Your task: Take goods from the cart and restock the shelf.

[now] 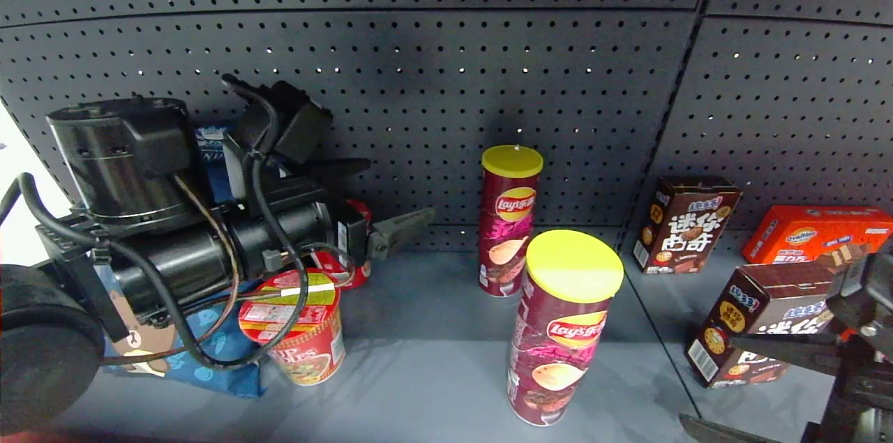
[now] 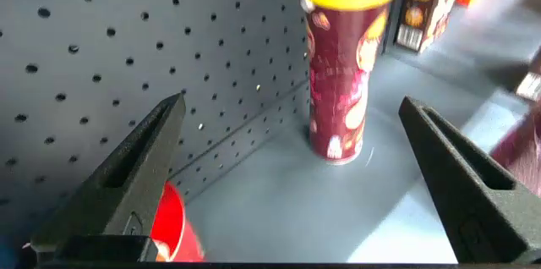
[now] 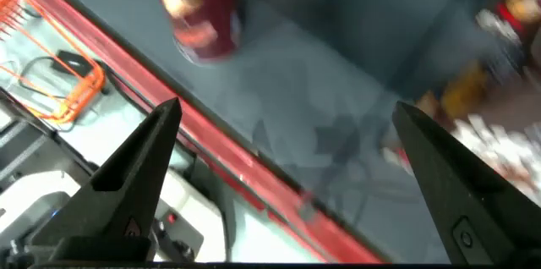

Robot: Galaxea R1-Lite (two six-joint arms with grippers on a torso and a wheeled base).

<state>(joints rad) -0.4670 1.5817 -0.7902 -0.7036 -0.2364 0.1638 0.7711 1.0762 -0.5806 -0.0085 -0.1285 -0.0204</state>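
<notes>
The left hand [image 1: 401, 188] hangs over the shelf [image 1: 432, 359] at the left of the frame, fingers spread wide and holding nothing. It points right, towards an upright chip can [image 1: 511, 220] with a yellow lid at centre, close to the pegboard back. A noodle cup [image 1: 303, 331] stands just below the hand. A second chip can [image 1: 566, 331] stands nearer the front. At lower right the right hand [image 1: 708, 380] is also open and empty, beside a cookie box [image 1: 753, 324]. Past the shelf's red front edge [image 3: 228, 155] shows orange wire [image 3: 51, 74], probably the cart. The right hand looks nearer to it.
</notes>
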